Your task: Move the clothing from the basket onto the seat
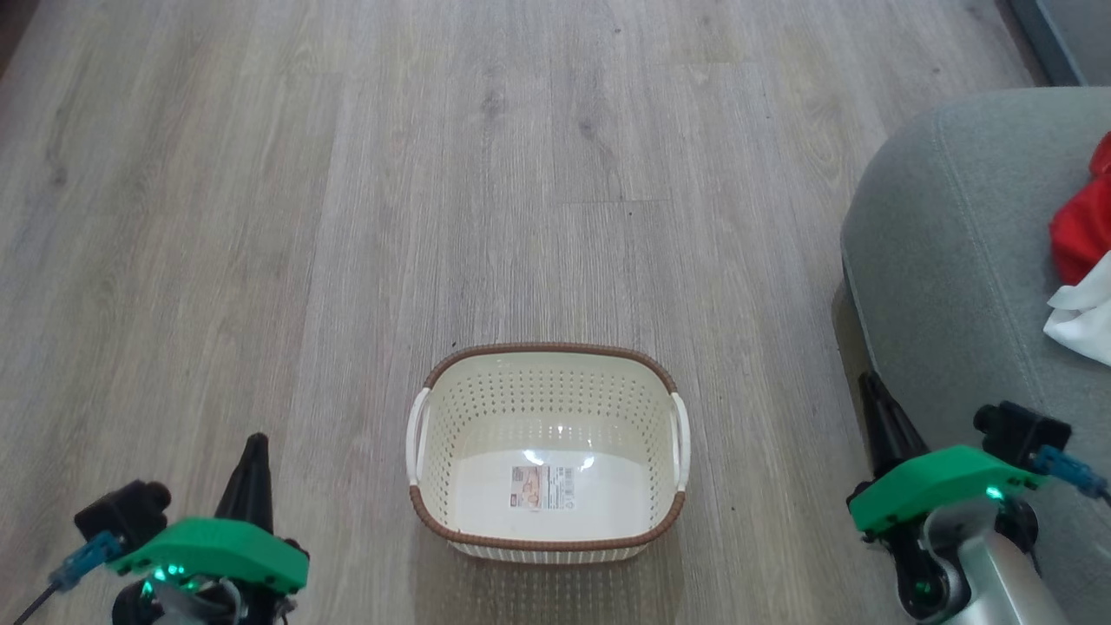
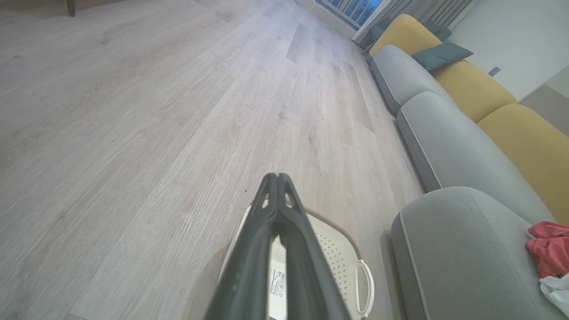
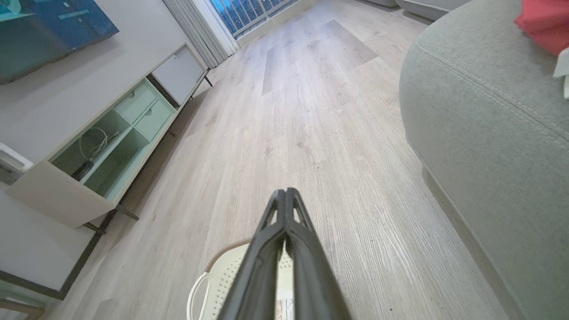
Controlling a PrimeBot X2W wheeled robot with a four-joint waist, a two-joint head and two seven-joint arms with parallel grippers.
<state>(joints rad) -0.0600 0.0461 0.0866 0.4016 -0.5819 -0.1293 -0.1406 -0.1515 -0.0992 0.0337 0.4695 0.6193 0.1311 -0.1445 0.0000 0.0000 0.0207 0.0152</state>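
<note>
**Both hands shut beside the basket, clothing on the seat**

The left hand [image 1: 254, 444] sits at the lower left of the head view. Its two dark fingers are pressed together into one point and grip nothing; the left wrist view shows them meeting at the tip. The right hand [image 1: 871, 386] sits at the lower right, pinched shut in the same way and also holding nothing. Its tip is just beside the near corner of the seat [image 1: 946, 260]; whether it touches the fabric I cannot tell.

Between the two hands, apart from both, the basket [image 1: 547, 350] stands upright on the pale wooden floor [image 1: 347, 217]. It has a brown rim, perforated cream walls and a white handle [image 1: 417, 434] on each side. Its floor lies open to view, with a sticker [image 1: 542, 488] in the middle.

The grey-green seat rises to the right of the basket, near it but not touching. The clothing [image 1: 1081, 230] lies on top of the seat, at the right edge of the head view. It is a bright red piece with a white piece [image 1: 1085, 312] against it on the robot's side.

Farther out, the left wrist view shows more grey seats in a row, backed by yellow cushions [image 2: 471, 89] and a teal pillow [image 2: 440, 55]. The right wrist view shows a low cabinet [image 3: 111, 142] along the opposite wall and a window [image 3: 249, 11] at the far end of the room.
</note>
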